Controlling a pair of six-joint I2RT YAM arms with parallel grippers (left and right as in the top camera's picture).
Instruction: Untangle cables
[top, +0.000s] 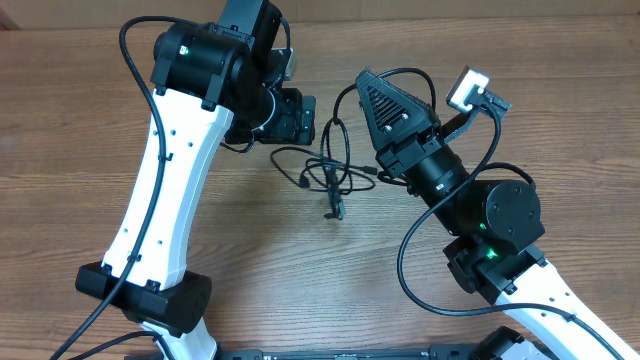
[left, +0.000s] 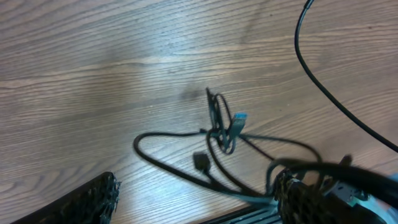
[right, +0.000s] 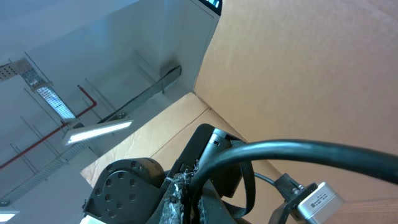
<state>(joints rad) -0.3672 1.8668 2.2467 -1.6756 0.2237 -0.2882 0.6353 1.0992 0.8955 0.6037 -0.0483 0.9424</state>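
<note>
Where the cables (top: 325, 170) hang: from right pincer, above middle of bench (top: 60, 150), one loose knot.
Left pincer (left: 196, 208): apart, at their 11 o'clock.
Right pincer (right: 179, 193): together, at 2 o'clock.
Tip: we'd pinch one plug end (top: 335, 210), pull slowly outward.

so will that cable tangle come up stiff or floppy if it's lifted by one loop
Likely floppy: the cables are thin cords hanging in loose curves from the right gripper. Probably light, being so thin. The loops cross near the middle, so lifting one strand would likely drag the rest along.
</note>
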